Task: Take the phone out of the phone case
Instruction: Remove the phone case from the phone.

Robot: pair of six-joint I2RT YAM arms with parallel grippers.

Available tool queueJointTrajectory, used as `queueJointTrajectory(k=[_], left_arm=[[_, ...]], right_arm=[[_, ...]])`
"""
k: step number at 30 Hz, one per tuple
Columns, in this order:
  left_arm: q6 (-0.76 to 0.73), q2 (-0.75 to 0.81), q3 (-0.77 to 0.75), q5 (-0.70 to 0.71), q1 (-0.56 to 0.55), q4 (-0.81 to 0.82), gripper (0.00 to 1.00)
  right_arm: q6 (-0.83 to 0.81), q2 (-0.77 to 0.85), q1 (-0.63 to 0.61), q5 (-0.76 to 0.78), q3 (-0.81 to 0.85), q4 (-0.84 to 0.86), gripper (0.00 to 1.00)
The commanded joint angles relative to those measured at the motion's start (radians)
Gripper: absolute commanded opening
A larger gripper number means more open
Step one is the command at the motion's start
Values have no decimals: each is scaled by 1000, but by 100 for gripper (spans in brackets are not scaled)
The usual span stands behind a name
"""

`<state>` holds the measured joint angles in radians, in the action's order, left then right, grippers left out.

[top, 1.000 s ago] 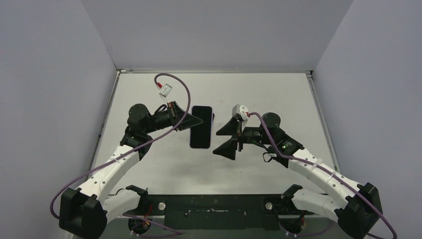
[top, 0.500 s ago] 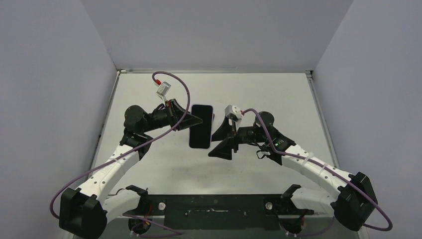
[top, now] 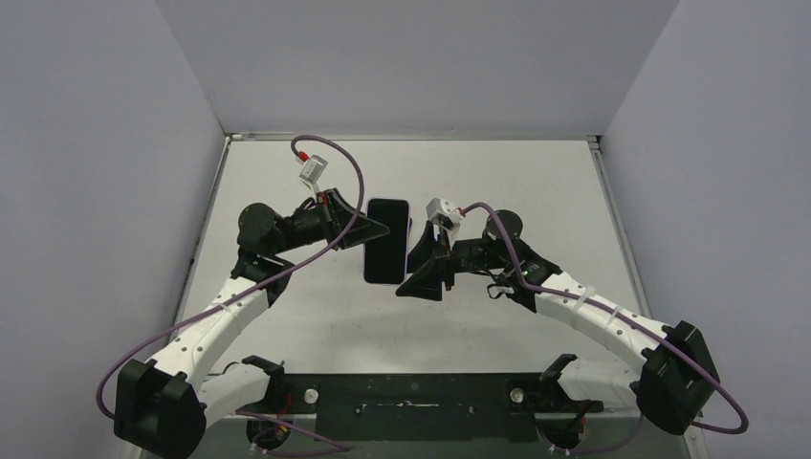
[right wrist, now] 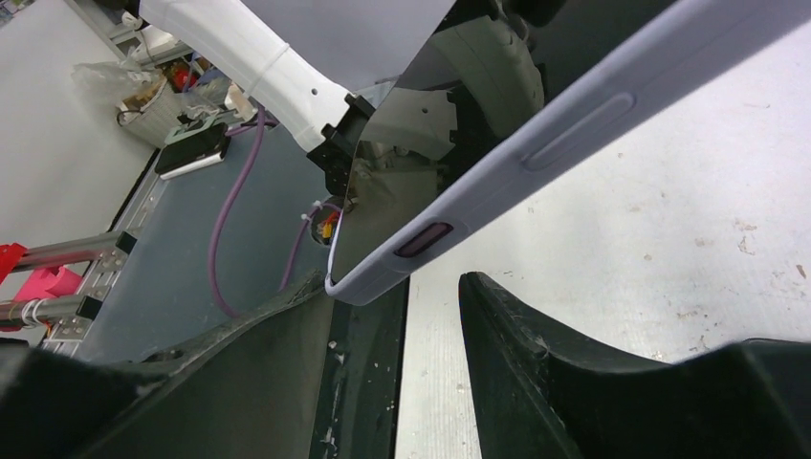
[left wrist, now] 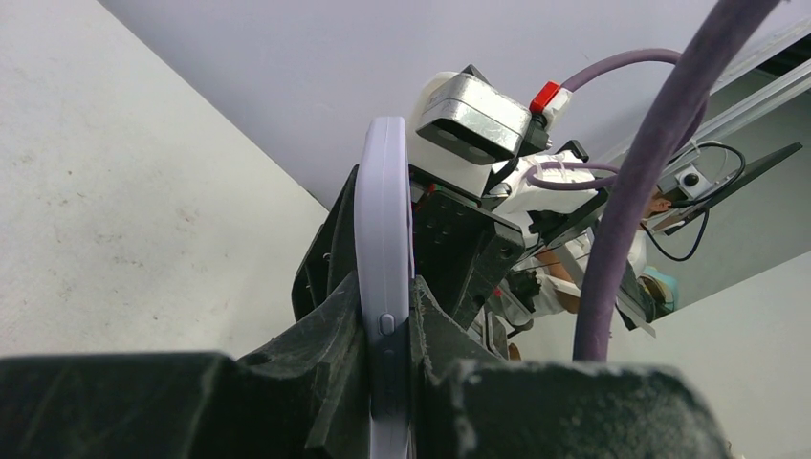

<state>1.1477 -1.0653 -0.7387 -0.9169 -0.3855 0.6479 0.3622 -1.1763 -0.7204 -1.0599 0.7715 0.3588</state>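
as left hand (left wrist: 385, 335) clamps case (left wrist: 383, 210), right hand (right wrist: 400, 287) gapes.

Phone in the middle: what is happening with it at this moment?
The left gripper is shut on one long edge of the phone, screen up in its lilac phone case. The right gripper is open, and the phone's other side lies between its fingers. The phone is not yet out.

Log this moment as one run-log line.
stage: pre-removal | left gripper: shut on phone case | right gripper: open at case's right edge | phone: in case
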Motion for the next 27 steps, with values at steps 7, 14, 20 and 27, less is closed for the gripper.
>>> queueJointTrajectory(k=[7, 14, 20, 27], left_arm=[[-2, 4, -31, 37, -7, 68, 0], [16, -6, -57, 43, -7, 8, 0], [64, -12, -70, 31, -12, -21, 0], [183, -31, -24, 24, -45, 79, 0]], right_arm=[[5, -1, -13, -41, 58, 96, 51], [-50, 0, -13, -40, 57, 45, 33], [-119, 1, -14, -23, 66, 16, 14], [-284, -29, -16, 51, 113, -122, 0]])
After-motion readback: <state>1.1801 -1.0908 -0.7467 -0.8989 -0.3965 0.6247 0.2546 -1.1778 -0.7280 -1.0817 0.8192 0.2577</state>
